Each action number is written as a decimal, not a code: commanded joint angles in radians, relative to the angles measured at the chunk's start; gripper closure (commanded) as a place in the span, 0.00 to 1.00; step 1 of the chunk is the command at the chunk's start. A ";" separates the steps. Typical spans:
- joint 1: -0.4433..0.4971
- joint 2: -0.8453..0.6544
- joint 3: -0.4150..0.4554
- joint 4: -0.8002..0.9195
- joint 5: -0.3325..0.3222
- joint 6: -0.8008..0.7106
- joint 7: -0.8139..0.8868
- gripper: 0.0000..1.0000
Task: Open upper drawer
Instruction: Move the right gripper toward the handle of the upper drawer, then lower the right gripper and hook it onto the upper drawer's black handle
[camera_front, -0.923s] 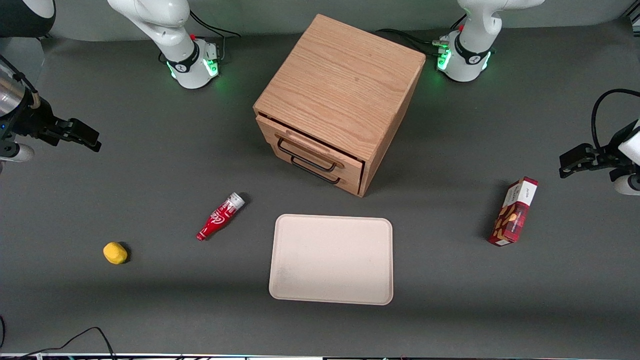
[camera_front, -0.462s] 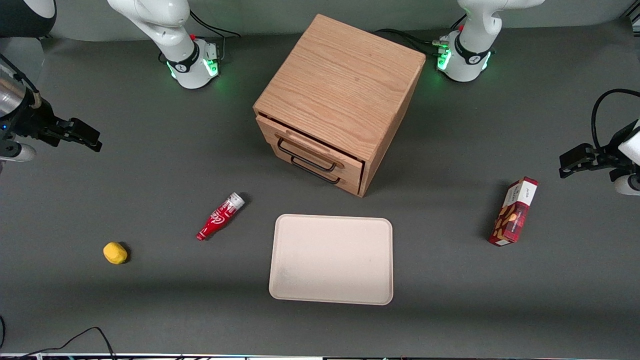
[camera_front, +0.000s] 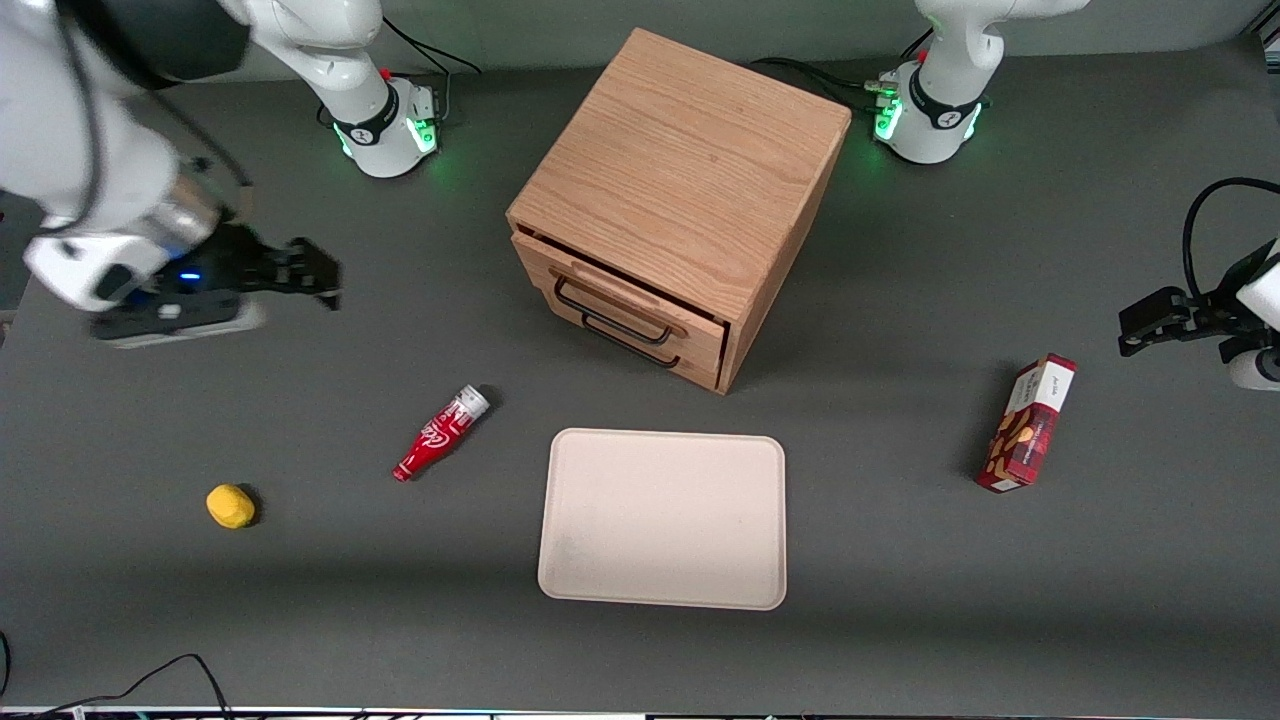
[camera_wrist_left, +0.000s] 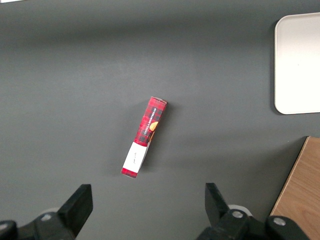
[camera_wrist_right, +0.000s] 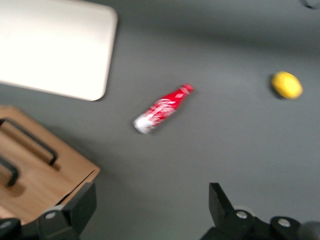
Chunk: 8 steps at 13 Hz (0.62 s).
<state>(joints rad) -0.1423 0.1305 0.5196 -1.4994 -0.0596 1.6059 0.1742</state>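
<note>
- The upper drawer (camera_front: 622, 290) sits at the top of the cabinet's (camera_front: 690, 170) front, which faces the working arm's end of the table and the front camera; it looks almost closed.
- The gripper (camera_front: 318, 275) is above the bare table, well apart from the cabinet, fingers spread and holding nothing.
- The drawer is a rigid wooden box, probably light; I think it will slide straight out; the thin black bar handle (camera_front: 612, 312) is the place to take, near its middle, and not the lower drawer's handle (camera_front: 632, 345) just under it.
- The red bottle (camera_front: 441, 432), the tray (camera_front: 662, 518) and the yellow object (camera_front: 230, 505) lie nearer the front camera; nothing seems to block the way to the handle.
</note>
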 joint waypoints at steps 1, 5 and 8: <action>0.091 0.139 0.074 0.093 -0.109 0.035 -0.019 0.00; 0.110 0.277 0.198 0.113 -0.115 0.138 -0.242 0.00; 0.125 0.351 0.275 0.107 -0.115 0.196 -0.271 0.00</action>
<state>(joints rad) -0.0311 0.4189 0.7566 -1.4367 -0.1528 1.7851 -0.0612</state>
